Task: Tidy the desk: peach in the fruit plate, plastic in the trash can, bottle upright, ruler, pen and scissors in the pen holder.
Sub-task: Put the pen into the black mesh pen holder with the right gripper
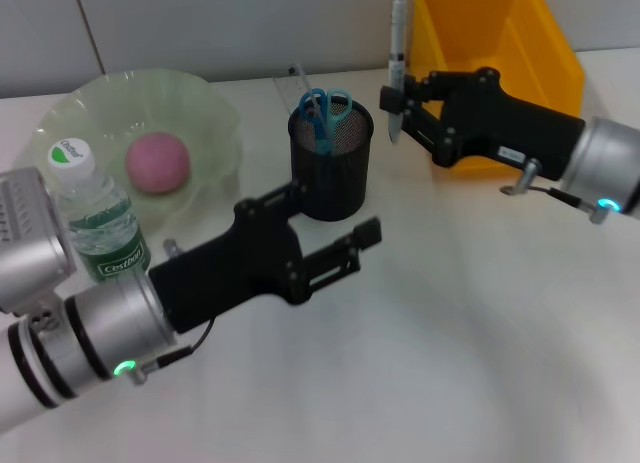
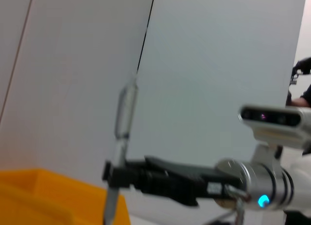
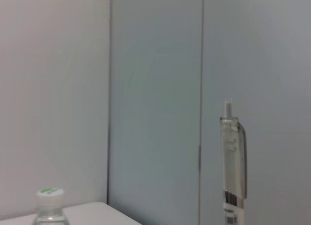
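Note:
A pink peach (image 1: 157, 163) lies in the pale green fruit plate (image 1: 215, 108) at the back left. Beside it, a clear bottle (image 1: 96, 221) with a green-marked cap stands upright. The black mesh pen holder (image 1: 331, 168) holds blue-handled scissors (image 1: 325, 108), and a thin clear strip (image 1: 288, 83), seemingly the ruler, stands at its rim. My right gripper (image 1: 397, 108) is shut on a clear pen (image 1: 398, 33), held upright just right of the holder. The pen (image 3: 233, 162) also shows in the right wrist view. My left gripper (image 1: 340, 213) hangs open in front of the holder. The plastic is out of view.
The yellow trash can (image 1: 500, 43) stands at the back right, behind my right arm. It also appears as a yellow corner (image 2: 53, 196) in the left wrist view, below the right arm (image 2: 194, 179). A grey wall runs behind the white desk.

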Controlling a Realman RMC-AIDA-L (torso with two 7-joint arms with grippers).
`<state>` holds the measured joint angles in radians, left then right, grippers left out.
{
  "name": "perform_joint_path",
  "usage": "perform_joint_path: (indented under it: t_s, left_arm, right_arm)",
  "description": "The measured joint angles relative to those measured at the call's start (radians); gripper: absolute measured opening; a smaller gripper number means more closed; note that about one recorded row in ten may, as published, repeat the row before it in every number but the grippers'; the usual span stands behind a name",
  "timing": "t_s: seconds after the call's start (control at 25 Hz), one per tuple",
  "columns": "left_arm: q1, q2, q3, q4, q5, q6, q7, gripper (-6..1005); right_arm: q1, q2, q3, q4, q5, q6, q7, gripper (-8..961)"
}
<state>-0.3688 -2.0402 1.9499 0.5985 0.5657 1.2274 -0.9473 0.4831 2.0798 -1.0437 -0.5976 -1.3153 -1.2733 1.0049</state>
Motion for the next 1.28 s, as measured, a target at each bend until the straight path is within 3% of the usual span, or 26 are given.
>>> perform_joint_path:
  t_s: [0.64, 0.88, 1.28]
  left_arm:
    - [0.039, 0.003, -0.043, -0.037, 0.029, 0.057, -0.022, 665]
    - [0.032, 0.003, -0.046, -0.041, 0.030, 0.057, -0.016, 666]
    - [0.028, 0.004, -0.055, -0.042, 0.030, 0.060, -0.023, 667]
  right_arm:
    - [0.205, 0.003, -0.030, 0.165, -0.006, 0.236, -0.025, 204]
    - [0.226, 0.006, -0.094, 0.177, -0.003, 0.292, -0.025, 213]
    - [0.242, 0.009, -0.101, 0.201, -0.001, 0.347, -0.018, 228]
